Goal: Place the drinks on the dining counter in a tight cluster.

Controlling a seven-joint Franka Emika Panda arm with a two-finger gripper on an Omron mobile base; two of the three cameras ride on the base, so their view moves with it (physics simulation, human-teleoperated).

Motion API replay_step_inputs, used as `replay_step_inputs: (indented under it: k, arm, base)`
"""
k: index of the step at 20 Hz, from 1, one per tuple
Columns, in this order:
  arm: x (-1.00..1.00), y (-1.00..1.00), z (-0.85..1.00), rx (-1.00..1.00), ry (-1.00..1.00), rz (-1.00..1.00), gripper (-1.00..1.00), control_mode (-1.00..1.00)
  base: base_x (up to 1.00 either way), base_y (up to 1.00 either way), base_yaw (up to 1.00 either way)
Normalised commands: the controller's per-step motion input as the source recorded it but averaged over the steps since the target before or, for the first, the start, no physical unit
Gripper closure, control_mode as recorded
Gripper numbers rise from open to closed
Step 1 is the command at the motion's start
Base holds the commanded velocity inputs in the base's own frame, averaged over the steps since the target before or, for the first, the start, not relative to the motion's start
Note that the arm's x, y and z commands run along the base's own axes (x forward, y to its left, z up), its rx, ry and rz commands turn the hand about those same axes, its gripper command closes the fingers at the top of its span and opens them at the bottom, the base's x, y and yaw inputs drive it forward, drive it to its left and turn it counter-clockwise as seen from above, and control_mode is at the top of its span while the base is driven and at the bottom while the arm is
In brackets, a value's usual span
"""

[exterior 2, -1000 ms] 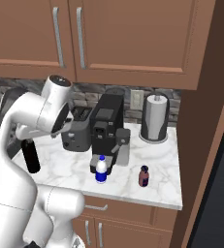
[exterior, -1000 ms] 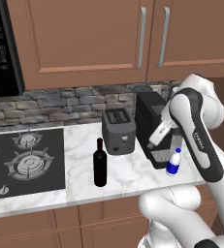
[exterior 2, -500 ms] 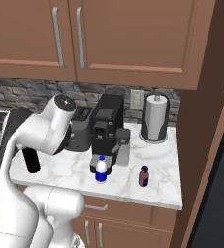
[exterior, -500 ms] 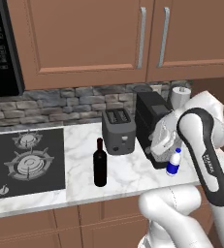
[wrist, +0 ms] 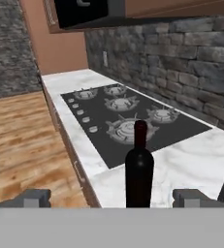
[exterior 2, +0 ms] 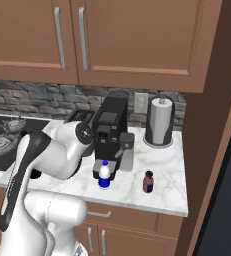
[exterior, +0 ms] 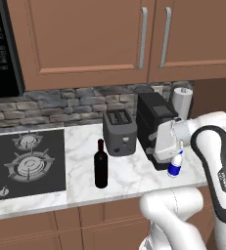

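Gripper (wrist: 113,197) is spread wide, holding nothing, with the black wine bottle (wrist: 139,169) between its 2 fingertips. Stove (wrist: 128,118) sits beyond it.

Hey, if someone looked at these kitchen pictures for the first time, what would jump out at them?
The tall black wine bottle stands alone on the marble counter between the stove and the toaster. In the hand view it sits right of centre between the open gripper tips. Further right, a small white bottle stands before the black coffee machine.
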Motion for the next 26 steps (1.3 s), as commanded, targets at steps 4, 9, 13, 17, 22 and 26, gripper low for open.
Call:
replay_step_inputs:
  k: [4, 9, 13, 17, 22, 26]
  arm:
    - [0.01, 0.06, -0.01, 0.31, -0.12, 0.04, -1.0, -1.0]
    - [-0.03, 0.15, -0.07, 0.2, -0.14, 0.1, -1.0, -1.0]
    - [0.01, 0.21, -0.16, 0.11, -0.14, 0.13, -1.0, -1.0]
    - [0.0, 0.22, -0.09, 0.03, -0.14, 0.1, -1.0, -1.0]
    - [0.02, 0.31, -0.05, 0.0, -0.04, 0.03, -1.0, -1.0]
    - [0.04, 0.34, -0.08, 0.0, 0.0, 0.03, -1.0, -1.0]
  base:
    - [0.0, 0.0, 0.0]
    - [0.0, 0.0, 0.0]
    - [0.0, 0.0, 0.0]
    - [0.0, 0.0, 0.0]
    - [0.0, 0.0, 0.0]
    - [0.0, 0.0, 0.0]
